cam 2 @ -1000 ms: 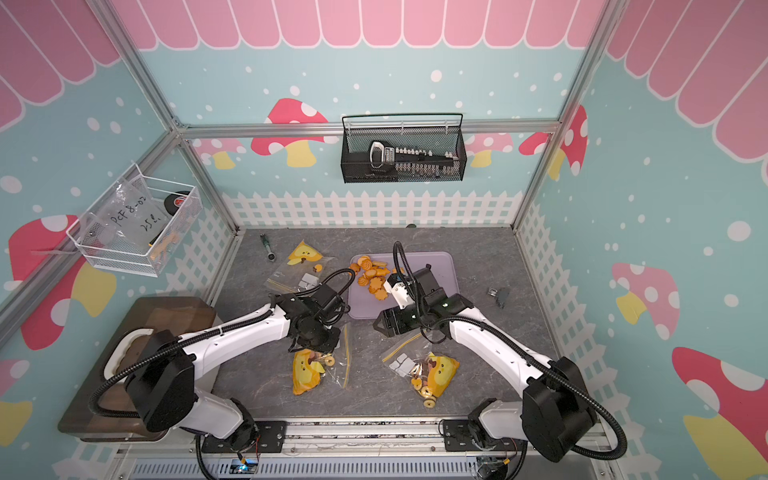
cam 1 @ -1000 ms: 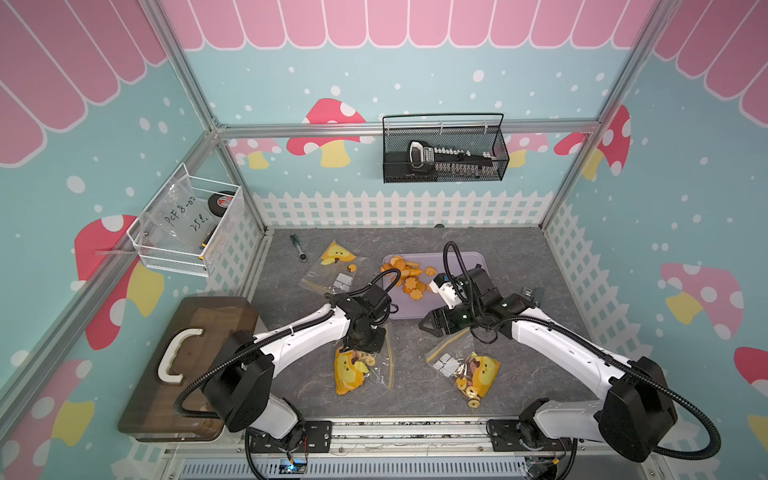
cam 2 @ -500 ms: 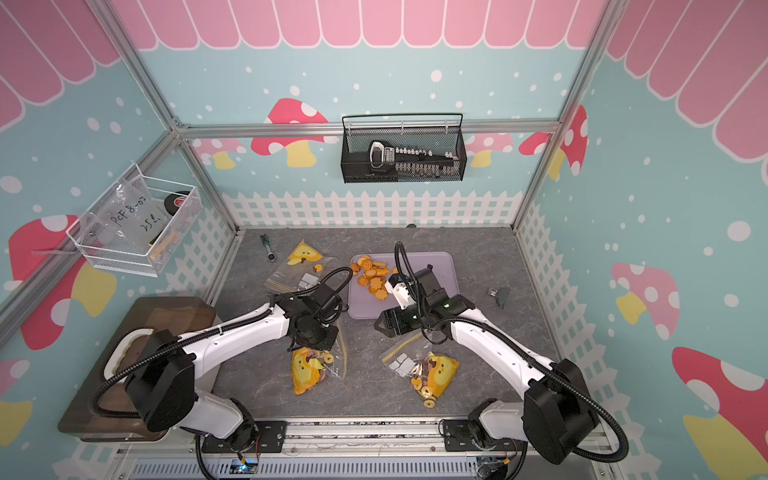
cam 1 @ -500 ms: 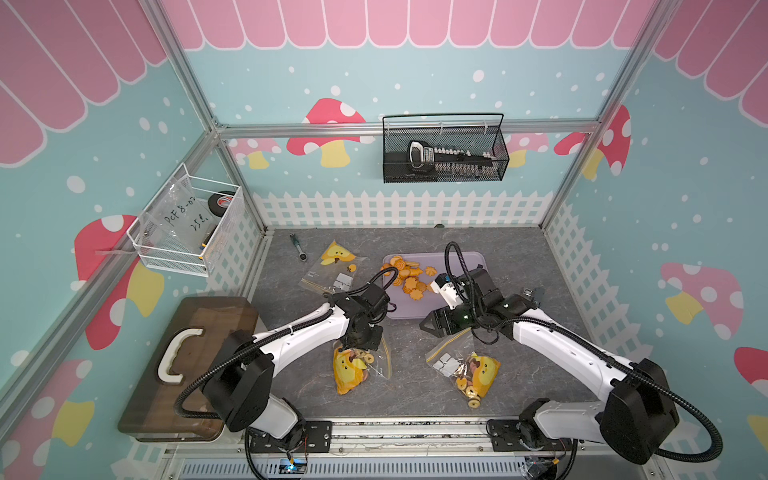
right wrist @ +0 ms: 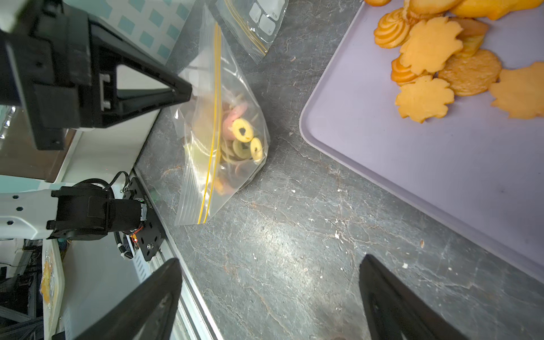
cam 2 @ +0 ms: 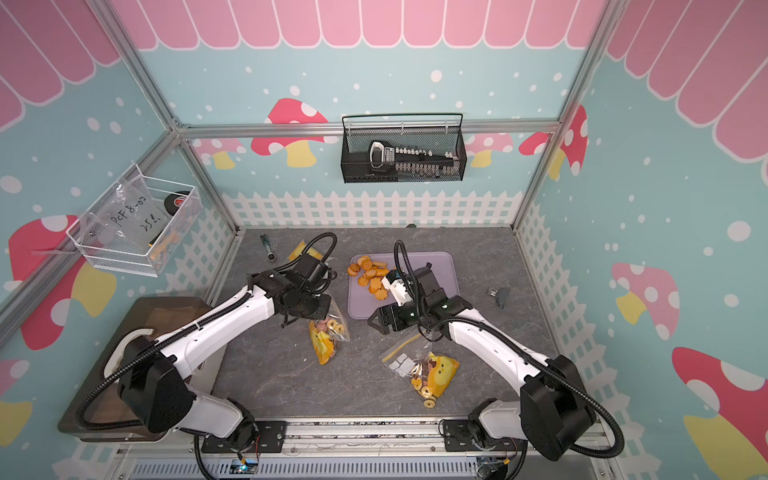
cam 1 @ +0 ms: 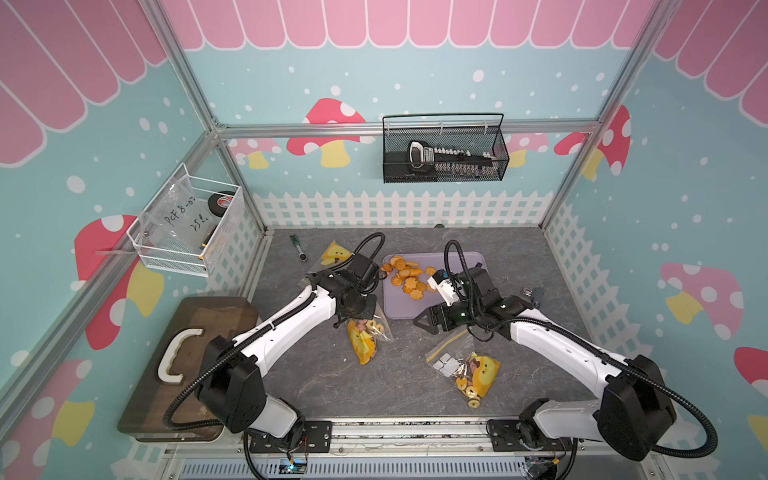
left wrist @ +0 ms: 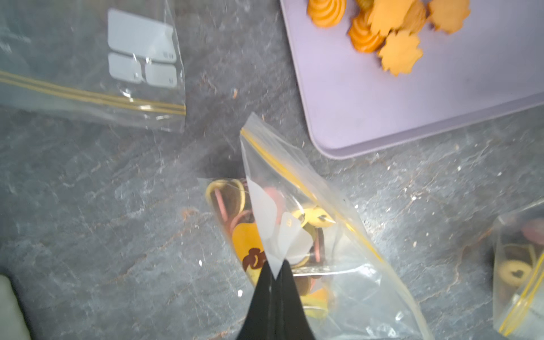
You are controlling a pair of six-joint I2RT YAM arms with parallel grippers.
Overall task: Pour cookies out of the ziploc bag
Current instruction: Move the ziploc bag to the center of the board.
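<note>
Left gripper (left wrist: 275, 278): jaws closed flat on a corner of the ziploc bag (left wrist: 312, 188) — bag's lower part rests on the table (left wrist: 88, 220).
Right gripper (right wrist: 270, 262): jaws spread wide, nothing between them; bare table beneath.
Cookies (right wrist: 243, 131): ring shapes, inside the bag, just beyond the left tips.
Tray (right wrist: 412, 182): just beside the right gripper — golden cookies (right wrist: 424, 97) lie on it, ahead of the right tips.

Tray (left wrist: 382, 117) cut off at wrist-view edges; bagged cookies (left wrist: 226, 200) blurred; grey item (cam 1: 534, 296) unidentifiable.
</note>
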